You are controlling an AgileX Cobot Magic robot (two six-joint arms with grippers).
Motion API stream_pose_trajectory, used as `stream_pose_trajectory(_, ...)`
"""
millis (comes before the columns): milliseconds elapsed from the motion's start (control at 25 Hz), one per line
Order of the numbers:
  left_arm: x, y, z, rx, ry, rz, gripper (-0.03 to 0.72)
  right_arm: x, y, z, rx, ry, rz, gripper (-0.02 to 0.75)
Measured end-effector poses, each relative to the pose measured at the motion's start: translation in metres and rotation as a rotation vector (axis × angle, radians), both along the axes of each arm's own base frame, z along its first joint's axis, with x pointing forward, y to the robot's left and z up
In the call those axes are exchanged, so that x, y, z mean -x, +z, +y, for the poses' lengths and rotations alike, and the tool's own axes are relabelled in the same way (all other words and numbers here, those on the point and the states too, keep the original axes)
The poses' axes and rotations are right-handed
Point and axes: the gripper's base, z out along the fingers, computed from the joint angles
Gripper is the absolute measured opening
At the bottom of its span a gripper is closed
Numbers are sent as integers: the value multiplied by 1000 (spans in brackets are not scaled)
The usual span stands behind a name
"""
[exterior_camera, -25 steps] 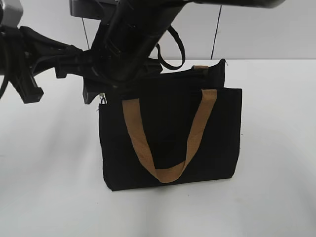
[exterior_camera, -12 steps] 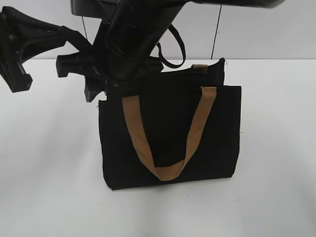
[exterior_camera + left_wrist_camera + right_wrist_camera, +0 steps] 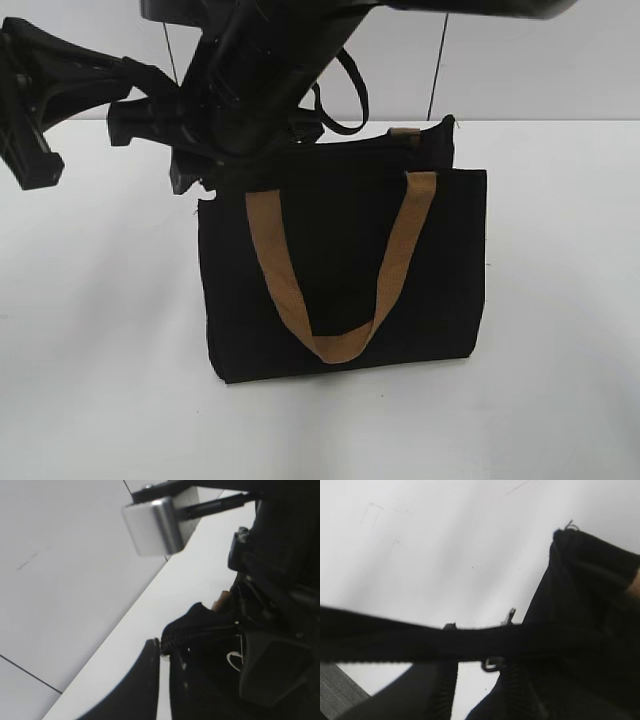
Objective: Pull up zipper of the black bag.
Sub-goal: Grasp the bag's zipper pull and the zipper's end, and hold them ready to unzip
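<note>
A: Pincer states first. The right pincer (image 3: 492, 667) has its two ribbed fingers (image 3: 445, 695) on either side of a small silver ring, the pull of the zipper (image 3: 495, 663); whether they actually clamp it cannot be told, since a taut black band crosses in front. The left pincer (image 3: 167, 645) appears closed on a thin strap of the black bag (image 3: 340, 270).

B: And the bag's position?

A: It stands upright on the white tabletop (image 3: 100, 380), a tan handle (image 3: 335, 345) drooping over its front panel, both arms crowding its upper left corner.

B: How should this step be done well?

A: In my judgement, keep the fabric taut with the left grip while the right draws the pull straight along the top edge, without twisting, so the slider does not jam or lift the bag.

B: What stays unclear?

A: The zip line is black on black, so how far it is closed cannot be read. In the exterior view the arms hide the pull, and both wrist views are blurred and cropped.
</note>
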Motion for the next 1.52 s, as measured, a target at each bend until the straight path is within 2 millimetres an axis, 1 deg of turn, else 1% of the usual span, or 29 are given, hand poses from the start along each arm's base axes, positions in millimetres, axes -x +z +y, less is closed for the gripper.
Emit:
stream_pose_trajectory(160,0,-1,0,-9,-3,3,13,0,0,0,1,0,-1,152)
stream_pose_trajectory(280,0,-1,0,-10,-1,3,13,0,0,0,3,-1,3,34)
stream_pose_trajectory(360,0,-1,1,-15,7,2,13,1,-1,-1,11,1,11,3)
stream_pose_trajectory(560,-4,-2,5,-40,62,-4,13,5,-2,-4,46,15,51,1)
stream_pose_trajectory(680,-6,-7,6,-44,74,14,13,10,4,-7,63,33,63,0)
stream_pose_trajectory(800,-7,-23,7,-48,91,78,13,14,12,-12,78,52,68,0)
stream_pose_trajectory(920,-5,-44,8,-70,106,150,13,17,12,-13,101,74,80,0)
stream_pose_trajectory(1000,-4,-53,10,-87,123,177,13,18,11,-14,111,84,85,0)
stream_pose_trajectory(1240,-7,-55,16,-98,215,185,13,18,11,-15,122,104,83,0)
stream_pose_trajectory(1520,-9,-58,17,-101,239,196,13,14,12,-19,121,98,81,0)
